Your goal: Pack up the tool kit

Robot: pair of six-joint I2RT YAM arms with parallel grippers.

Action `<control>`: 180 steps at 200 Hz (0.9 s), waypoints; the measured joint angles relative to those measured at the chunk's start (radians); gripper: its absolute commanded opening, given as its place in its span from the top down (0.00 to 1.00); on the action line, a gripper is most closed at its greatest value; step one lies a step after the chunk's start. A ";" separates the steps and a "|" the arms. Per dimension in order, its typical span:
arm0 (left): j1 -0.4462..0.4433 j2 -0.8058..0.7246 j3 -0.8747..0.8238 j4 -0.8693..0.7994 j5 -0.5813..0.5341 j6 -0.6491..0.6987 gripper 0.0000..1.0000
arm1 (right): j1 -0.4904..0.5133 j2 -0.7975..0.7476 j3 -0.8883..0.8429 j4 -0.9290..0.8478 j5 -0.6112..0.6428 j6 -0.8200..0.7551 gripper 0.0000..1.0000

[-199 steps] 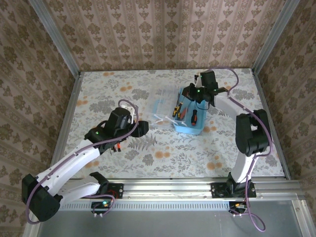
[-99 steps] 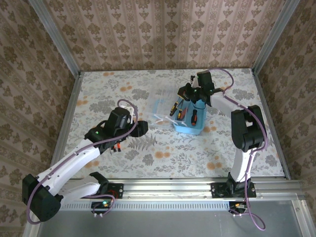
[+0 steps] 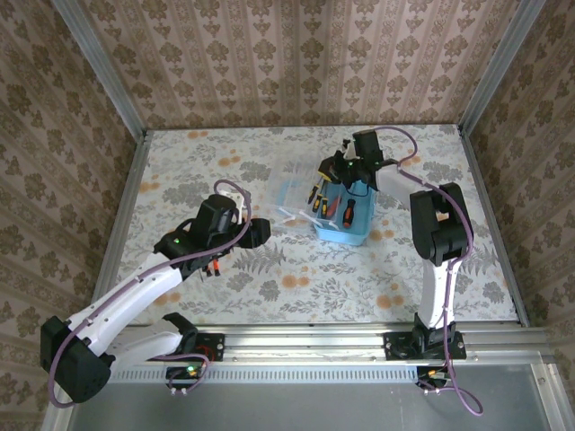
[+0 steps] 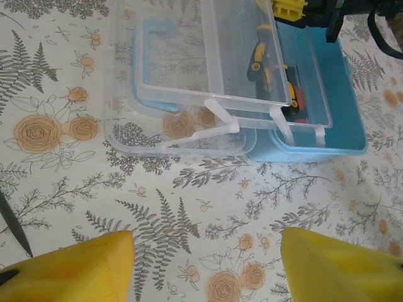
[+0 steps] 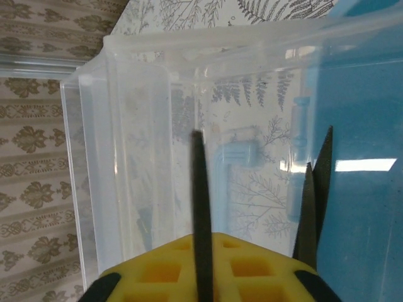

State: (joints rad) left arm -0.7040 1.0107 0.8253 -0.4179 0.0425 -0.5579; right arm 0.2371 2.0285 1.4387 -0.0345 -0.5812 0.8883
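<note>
While open, case [image 3: 346, 235] with screwdrivers [image 3: 349, 211] inside.

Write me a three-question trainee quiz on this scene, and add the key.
1. Fill in: the left end effector has its fingers ____, with nothing between them.
2. Which end effector is at the far end of the blue case? A. the left one. B. the right end effector. C. neither.
3. True or false: the clear lid is shut over the case.
Key: 1 open; 2 B; 3 false, since the lid lies swung out beside the case.
</note>
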 measured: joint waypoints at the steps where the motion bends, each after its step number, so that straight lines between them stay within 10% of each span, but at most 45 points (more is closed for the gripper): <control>1: 0.000 0.000 0.000 0.000 0.000 0.000 0.36 | 0.000 0.000 0.001 0.000 0.000 -0.001 0.77; 140: 0.007 0.011 0.001 -0.024 -0.037 -0.017 0.34 | 0.013 -0.109 0.058 -0.248 0.079 -0.160 0.73; 180: 0.159 0.024 0.021 -0.199 -0.192 -0.106 0.31 | 0.018 -0.338 -0.081 -0.253 0.120 -0.202 0.66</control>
State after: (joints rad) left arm -0.5453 1.0344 0.8467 -0.6170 -0.1493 -0.6636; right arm 0.2546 1.6905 1.3579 -0.2874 -0.4610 0.6865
